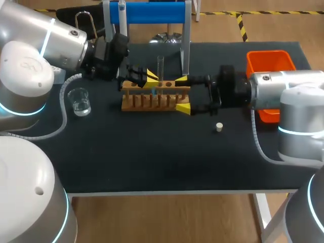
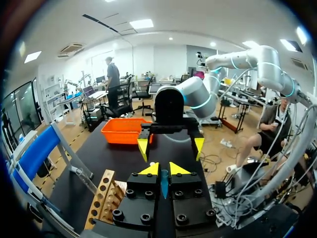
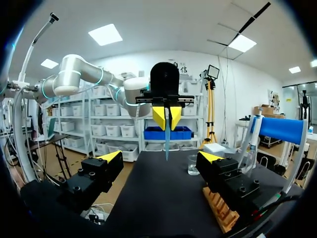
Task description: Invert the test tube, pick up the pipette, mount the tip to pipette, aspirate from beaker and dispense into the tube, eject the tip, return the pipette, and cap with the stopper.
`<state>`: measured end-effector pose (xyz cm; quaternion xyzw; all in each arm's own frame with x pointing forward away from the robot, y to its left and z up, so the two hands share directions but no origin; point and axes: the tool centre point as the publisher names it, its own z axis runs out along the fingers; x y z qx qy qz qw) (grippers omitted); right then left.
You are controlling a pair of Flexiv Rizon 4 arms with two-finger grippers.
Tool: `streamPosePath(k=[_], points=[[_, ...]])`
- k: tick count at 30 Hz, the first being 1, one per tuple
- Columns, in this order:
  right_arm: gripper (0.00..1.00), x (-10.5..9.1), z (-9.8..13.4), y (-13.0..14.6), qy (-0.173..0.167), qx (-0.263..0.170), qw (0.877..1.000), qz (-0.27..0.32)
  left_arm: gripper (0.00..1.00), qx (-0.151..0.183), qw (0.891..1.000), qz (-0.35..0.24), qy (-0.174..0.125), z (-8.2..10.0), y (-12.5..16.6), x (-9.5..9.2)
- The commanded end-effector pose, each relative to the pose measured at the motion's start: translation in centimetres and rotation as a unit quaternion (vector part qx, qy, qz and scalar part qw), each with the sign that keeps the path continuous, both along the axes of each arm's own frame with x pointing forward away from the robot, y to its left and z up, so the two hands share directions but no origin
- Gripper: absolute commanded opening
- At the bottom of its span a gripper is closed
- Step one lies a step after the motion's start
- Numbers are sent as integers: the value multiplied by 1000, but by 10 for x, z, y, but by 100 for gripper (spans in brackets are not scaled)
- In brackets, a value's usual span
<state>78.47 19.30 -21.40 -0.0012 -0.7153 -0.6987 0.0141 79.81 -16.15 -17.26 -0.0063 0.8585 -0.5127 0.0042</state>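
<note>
Pinching with the left gripper (image 1: pixel 152 77) a slim bluish tapered object (image 3: pixel 167 141), hung down from the closed yellow tips over the wooden rack (image 1: pixel 154 98). At 8 o'clock of that gripper, a glass beaker (image 1: pixel 79 101) holding clear liquid. Holding the right gripper (image 1: pixel 182 94) wide apart, clasping nothing, fingers either side of the rack's 3 o'clock end. At 4 o'clock of the rack, a small white stopper (image 1: pixel 219 127) loose on the black table (image 1: pixel 152 157); at 2 o'clock, an orange bin (image 1: pixel 270 61).

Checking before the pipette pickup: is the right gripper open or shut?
Open: the right gripper has its yellow tips wide apart in the right wrist view, clamping nothing.
</note>
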Motion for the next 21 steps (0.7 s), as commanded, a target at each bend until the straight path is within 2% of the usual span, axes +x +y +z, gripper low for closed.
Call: streamPosePath(k=[1, 9, 21], points=[[100, 3, 0, 10, 5, 5, 1000, 6, 0, -1, 1000, 0, -1, 0, 1, -1], [78, 4, 1, 24, 2, 11, 1000, 17, 0, -1, 1000, 0, -1, 0, 1, -1], [75, 8, 0, 47, -1, 8, 1000, 31, 0, -1, 1000, 0, -1, 0, 1, -1]])
